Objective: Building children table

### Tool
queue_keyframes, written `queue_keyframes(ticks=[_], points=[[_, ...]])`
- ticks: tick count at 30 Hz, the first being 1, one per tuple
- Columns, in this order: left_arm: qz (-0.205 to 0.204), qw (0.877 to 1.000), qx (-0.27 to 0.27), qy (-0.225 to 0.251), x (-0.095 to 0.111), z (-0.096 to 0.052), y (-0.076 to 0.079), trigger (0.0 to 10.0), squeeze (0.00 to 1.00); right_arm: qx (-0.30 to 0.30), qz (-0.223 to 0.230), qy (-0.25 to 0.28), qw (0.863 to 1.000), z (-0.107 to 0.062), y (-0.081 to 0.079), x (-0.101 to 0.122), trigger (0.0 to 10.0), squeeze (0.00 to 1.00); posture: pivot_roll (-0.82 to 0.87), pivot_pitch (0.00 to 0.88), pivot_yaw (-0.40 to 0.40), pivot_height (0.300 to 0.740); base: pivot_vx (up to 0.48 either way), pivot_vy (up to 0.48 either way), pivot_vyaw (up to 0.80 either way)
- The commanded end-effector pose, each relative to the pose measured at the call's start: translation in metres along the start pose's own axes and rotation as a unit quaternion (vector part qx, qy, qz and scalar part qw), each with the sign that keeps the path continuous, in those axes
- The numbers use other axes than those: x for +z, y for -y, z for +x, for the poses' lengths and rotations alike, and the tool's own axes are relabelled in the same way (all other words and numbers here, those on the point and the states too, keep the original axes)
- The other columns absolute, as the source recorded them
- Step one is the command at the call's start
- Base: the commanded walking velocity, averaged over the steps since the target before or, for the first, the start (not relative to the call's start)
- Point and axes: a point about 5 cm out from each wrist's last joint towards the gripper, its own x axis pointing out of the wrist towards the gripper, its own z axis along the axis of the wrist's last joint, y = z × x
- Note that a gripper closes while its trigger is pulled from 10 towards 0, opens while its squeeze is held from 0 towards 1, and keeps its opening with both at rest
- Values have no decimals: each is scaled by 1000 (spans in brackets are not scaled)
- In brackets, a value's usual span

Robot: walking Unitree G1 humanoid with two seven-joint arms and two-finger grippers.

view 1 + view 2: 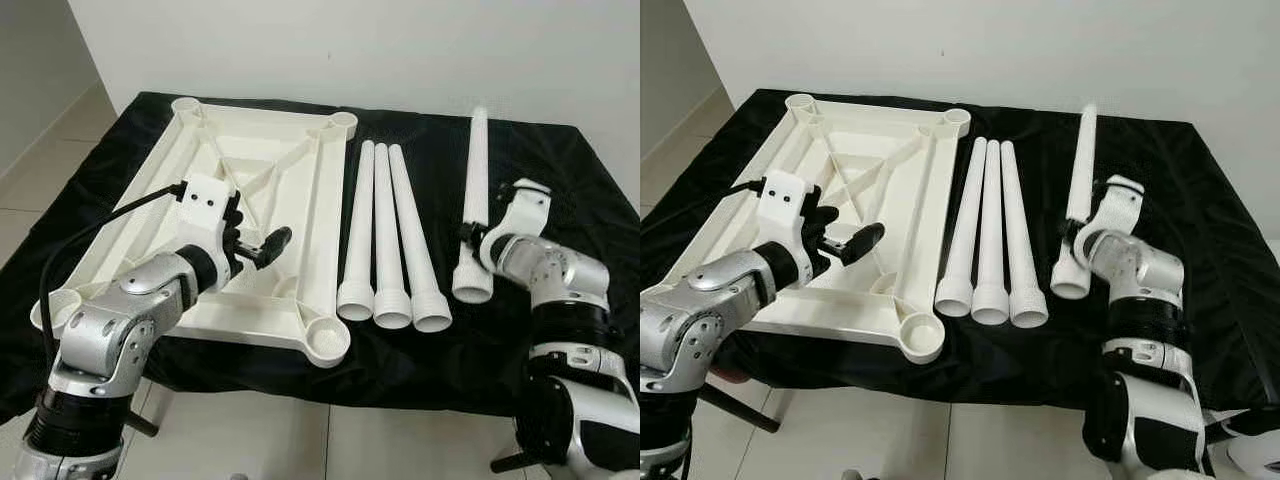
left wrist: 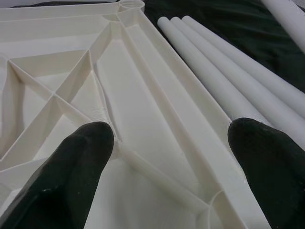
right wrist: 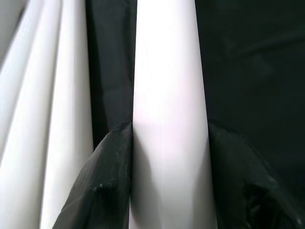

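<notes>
A white plastic table top (image 1: 322, 205) lies upside down on the black cloth, ribs up, with a round socket (image 1: 328, 338) at its near right corner. Three white legs (image 1: 385, 230) lie side by side to its right. My left gripper (image 1: 258, 243) hovers open over the near ribs, and its wrist view shows its black fingertips (image 2: 90, 143) wide apart above the ribs. A fourth leg (image 1: 476, 170) lies farther right. My right gripper (image 1: 470, 235) is shut on that leg (image 3: 167, 71) near its thick end, with a finger (image 3: 107, 162) pressed on each side.
The black cloth (image 1: 570, 170) covers the whole work table, which ends near me above a tiled floor (image 1: 300, 440). A white wall stands behind. A black cable (image 1: 90, 235) loops from my left wrist over the table top's left side.
</notes>
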Motion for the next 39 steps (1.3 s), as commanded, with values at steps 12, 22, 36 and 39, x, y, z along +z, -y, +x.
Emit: queue_keyframes(ticks=[12,22,36,39], points=[[-22,995,-83,45,30,14,-1,10000,0,200,47,160,965,-22,-43,29,10000,0,-73,73,17,740,0,0,0],[-91,981,-144,96,67,28,10,10000,0,307,20,200,930,-38,-74,18,10000,0,-66,80,29,740,0,0,0],[-194,955,-212,72,77,44,19,10000,0,420,-40,210,882,-59,-91,-17,10000,0,-51,75,24,740,0,0,0],[-195,955,-212,72,78,44,19,10000,0,425,-39,208,880,-60,-91,-18,10000,0,-51,75,23,740,0,0,0]])
